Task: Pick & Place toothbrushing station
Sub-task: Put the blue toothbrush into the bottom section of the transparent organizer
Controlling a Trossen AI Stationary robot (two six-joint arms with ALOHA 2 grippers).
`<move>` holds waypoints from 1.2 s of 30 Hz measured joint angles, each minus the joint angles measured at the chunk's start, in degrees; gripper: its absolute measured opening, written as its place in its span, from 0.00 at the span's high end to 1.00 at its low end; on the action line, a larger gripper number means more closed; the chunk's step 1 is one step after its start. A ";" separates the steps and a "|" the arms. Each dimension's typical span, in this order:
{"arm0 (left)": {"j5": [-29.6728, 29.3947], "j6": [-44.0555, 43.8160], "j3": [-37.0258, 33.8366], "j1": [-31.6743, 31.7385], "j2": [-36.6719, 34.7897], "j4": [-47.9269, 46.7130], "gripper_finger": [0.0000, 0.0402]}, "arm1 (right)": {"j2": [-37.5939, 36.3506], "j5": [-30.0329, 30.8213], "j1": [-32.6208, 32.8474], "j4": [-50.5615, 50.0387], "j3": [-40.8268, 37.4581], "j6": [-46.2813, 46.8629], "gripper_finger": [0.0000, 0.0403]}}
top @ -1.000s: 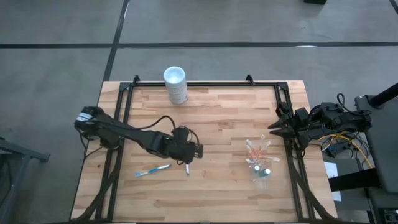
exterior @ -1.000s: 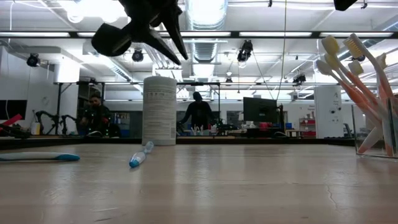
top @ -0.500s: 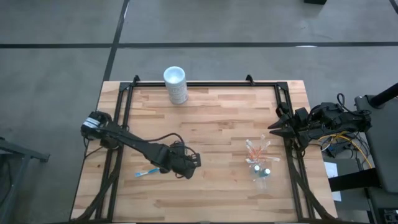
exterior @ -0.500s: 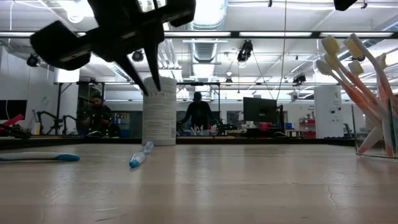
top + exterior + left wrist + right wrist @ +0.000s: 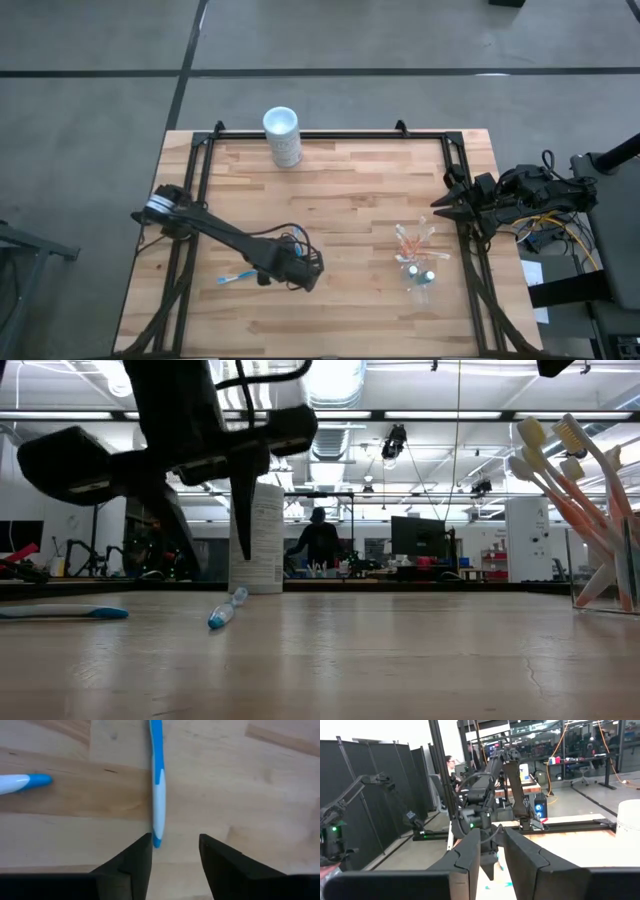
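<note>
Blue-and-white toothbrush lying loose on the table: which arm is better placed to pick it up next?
The left. Its gripper hangs open right over the toothbrush, the handle's end just off one finger. The right gripper waits at the table's right edge, beside the clear cup.

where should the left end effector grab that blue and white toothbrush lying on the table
Probably at mid-handle, coming straight down from above. The blue-and-white toothbrush lies flat on the wooden table, so only its narrow sides offer a grip. The left end effector hovers open near one end; its fingers should straddle the handle crosswise, nearer the white middle section.
</note>
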 joint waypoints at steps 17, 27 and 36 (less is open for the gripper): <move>-0.03 0.69 -4.71 1.13 2.23 6.70 0.58 | 0.00 0.00 0.00 -0.02 0.00 0.00 0.81; 0.22 1.10 -7.26 1.39 2.01 10.16 0.61 | 0.00 0.00 0.00 0.00 0.00 0.00 0.81; 0.70 2.64 -7.39 1.33 2.05 9.17 0.86 | 0.00 0.00 0.00 0.00 0.00 0.00 0.83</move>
